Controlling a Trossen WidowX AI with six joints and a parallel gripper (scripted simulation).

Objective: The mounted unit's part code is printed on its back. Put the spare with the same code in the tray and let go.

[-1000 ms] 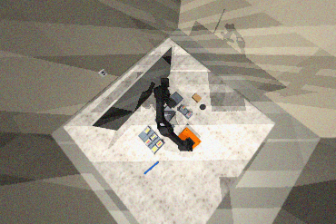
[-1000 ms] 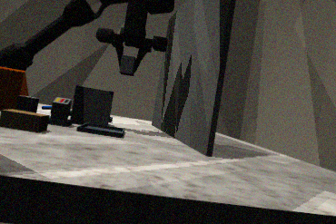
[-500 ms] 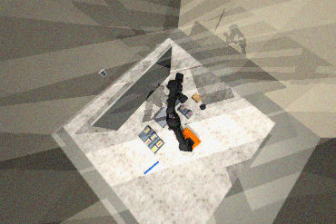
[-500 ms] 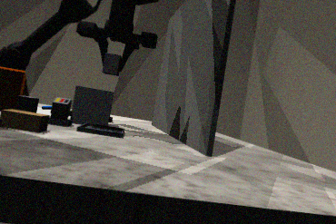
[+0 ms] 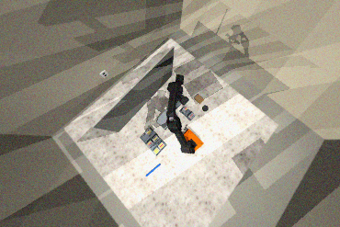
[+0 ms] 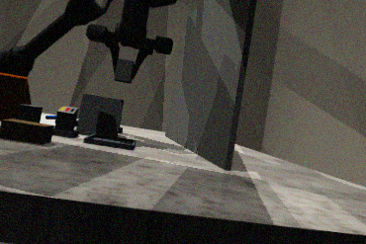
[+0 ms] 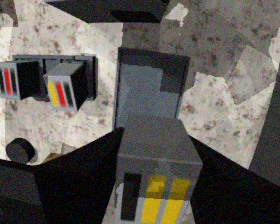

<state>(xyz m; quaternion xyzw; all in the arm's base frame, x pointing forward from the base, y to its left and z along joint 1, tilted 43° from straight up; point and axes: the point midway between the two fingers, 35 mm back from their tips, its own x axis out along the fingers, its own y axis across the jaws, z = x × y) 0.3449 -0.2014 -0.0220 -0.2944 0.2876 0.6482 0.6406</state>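
Grey and boxy, the spare (image 7: 159, 175) sits clamped between my fingers, its near face carrying one black bar and two yellow bars; I can read no letters or numbers on it. My gripper (image 6: 126, 70) hangs high above the mottled stone-look table (image 6: 208, 189), pointing straight down, with the arm (image 6: 64, 16) stretched out from the orange base (image 5: 195, 140) and bent at the elbow. Directly below the spare in the wrist view lies a flat grey rectangular tray (image 7: 151, 91) with a dark raised rim. To the left of it a dark rack (image 7: 44, 85) holds another spare (image 7: 63, 86) with a yellow, a red and a black bar, and beside it one showing red and black stripes. A small black round piece (image 7: 20, 150) rests on the table near the rack. From the exterior view the mounted unit (image 6: 100, 116) stands upright as a dark slab behind the flat tray, and a tall dark panel (image 6: 232, 60) rises to its right.
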